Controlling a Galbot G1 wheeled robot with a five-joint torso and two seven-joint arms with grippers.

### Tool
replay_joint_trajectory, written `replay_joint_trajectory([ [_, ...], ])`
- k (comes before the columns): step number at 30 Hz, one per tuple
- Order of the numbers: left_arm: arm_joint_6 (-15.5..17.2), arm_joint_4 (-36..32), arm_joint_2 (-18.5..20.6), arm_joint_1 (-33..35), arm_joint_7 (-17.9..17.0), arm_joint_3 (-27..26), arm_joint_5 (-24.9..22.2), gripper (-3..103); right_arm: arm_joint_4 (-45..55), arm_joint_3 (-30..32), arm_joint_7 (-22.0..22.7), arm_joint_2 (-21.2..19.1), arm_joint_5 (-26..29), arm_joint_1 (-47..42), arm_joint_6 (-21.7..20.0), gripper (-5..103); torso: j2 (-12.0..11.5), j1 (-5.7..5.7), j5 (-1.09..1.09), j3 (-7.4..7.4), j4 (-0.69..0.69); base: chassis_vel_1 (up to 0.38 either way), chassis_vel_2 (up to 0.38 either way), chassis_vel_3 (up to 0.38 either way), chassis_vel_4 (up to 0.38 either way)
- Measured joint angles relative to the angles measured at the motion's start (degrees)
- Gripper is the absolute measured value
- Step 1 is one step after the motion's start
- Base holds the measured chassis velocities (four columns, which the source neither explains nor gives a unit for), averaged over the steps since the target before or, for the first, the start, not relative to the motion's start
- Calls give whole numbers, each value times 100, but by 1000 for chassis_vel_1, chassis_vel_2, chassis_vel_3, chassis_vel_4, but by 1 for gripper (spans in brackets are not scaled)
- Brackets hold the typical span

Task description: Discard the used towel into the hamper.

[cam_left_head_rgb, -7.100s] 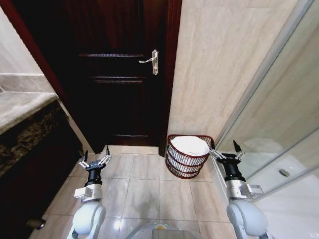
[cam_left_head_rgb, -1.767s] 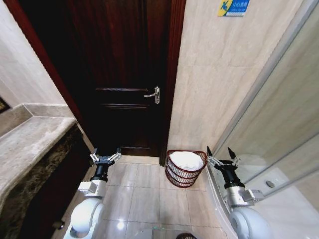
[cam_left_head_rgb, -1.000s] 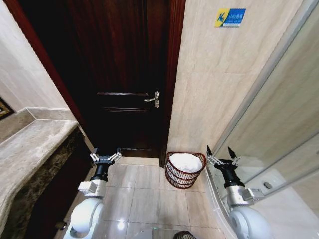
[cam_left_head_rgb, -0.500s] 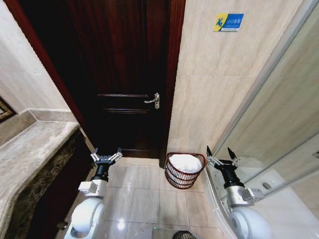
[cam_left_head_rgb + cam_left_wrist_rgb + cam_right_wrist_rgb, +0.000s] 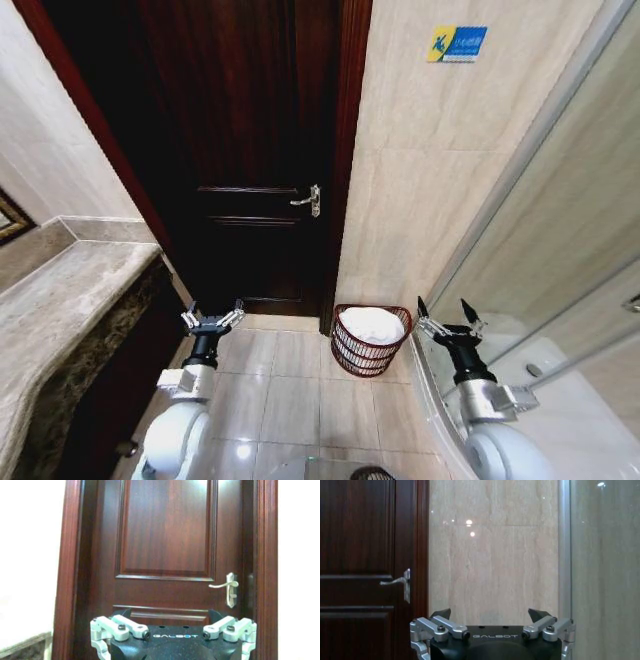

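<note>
Currently both arms are held forward and low, one at each side of the head view. The left gripper (image 5: pixel 211 318) is raised over the tiled floor (image 5: pixel 290 385) with its fingers spread and nothing between them; its wrist view shows the same splayed fingertips (image 5: pixel 122 613) pointing at the dark wooden door (image 5: pixel 167 543). The right gripper (image 5: pixel 447 318) stands at about the same height beside the glass shower partition (image 5: pixel 560 230), fingers likewise released and empty; its wrist view looks at the beige tiled wall (image 5: pixel 492 551) with the partition's metal edge to one side.

Between the two grippers and a little farther off, the hamper (image 5: pixel 371 340) sits on the floor, close to the beige wall and just right of the door frame. A white towel (image 5: pixel 372 323) lies inside it, filling the upper part below the rim. Neither gripper touches the hamper.

Farther back: door shut, with a silver lever handle (image 5: pixel 307 200). A stone countertop (image 5: pixel 60 300) runs along the left. High on the beige wall is a small blue sign (image 5: pixel 456 43).
</note>
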Motion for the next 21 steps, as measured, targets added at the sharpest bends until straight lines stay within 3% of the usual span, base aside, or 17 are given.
replay_joint_trajectory([
  [21, -333, -89, -120, 234, -20, 36, 58, 100, 67, -230, 292, -161, -77, -96, -202, 100, -25, -9, 0, -12, 1, 14, -15, -16, 16],
])
